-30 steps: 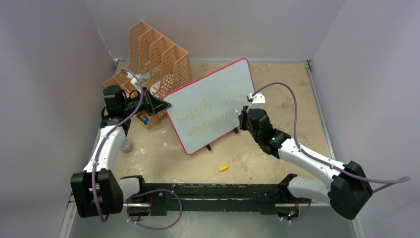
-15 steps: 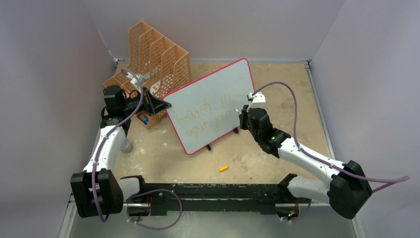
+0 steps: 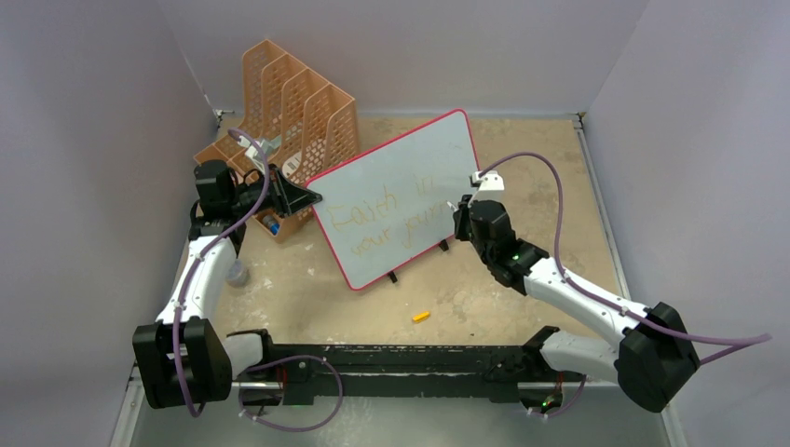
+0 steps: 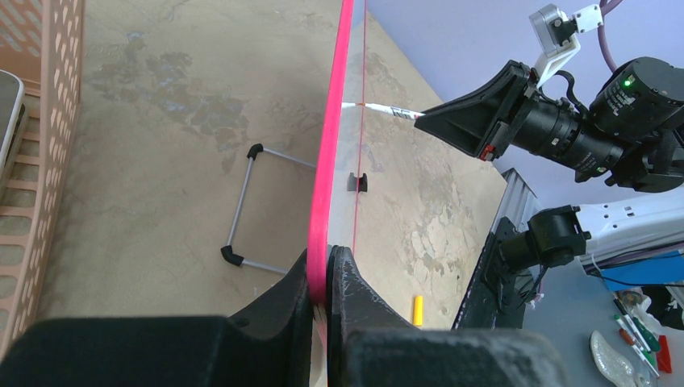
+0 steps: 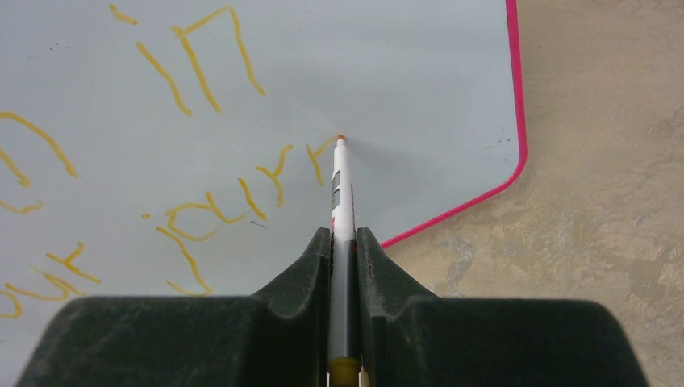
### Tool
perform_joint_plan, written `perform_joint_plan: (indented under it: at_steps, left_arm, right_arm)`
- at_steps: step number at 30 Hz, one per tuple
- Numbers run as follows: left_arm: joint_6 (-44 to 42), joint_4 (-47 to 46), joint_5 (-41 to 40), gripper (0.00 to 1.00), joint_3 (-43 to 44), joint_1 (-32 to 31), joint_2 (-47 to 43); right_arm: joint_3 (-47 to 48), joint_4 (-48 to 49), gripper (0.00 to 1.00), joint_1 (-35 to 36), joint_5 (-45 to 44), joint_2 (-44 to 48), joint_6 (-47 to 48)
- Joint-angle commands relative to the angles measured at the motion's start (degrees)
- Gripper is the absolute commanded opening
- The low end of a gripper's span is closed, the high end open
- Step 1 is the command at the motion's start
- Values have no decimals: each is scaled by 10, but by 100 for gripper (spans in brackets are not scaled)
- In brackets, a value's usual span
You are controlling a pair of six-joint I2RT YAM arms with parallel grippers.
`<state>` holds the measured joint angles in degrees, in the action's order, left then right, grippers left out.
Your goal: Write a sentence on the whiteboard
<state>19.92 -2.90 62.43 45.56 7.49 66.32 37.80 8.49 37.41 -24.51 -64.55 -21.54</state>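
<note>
My right gripper [image 5: 344,235] is clamped on a marker [image 5: 342,181]. Its orange tip touches the whiteboard [image 5: 419,72] at the end of the yellow sentence's [image 3: 391,216] lower line. My left gripper [image 4: 327,262] pinches the board's pink left edge. The board stands tilted mid-table, just beside the orange rack [image 3: 298,102]. A small yellow piece [image 3: 421,317] lies in front.
</note>
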Motion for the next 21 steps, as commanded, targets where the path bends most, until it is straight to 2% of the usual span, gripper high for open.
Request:
perform_joint_plan:
  at_steps: [1, 21]
  left_arm:
    - [-52, -36, -31, 0, 19, 11, -4]
    - [-53, -35, -33, 0, 18, 11, -7]
  right_arm:
    - [17, 4, 0, -4, -3, 0, -10]
    - [10, -41, 0, -4, 2, 32, -34]
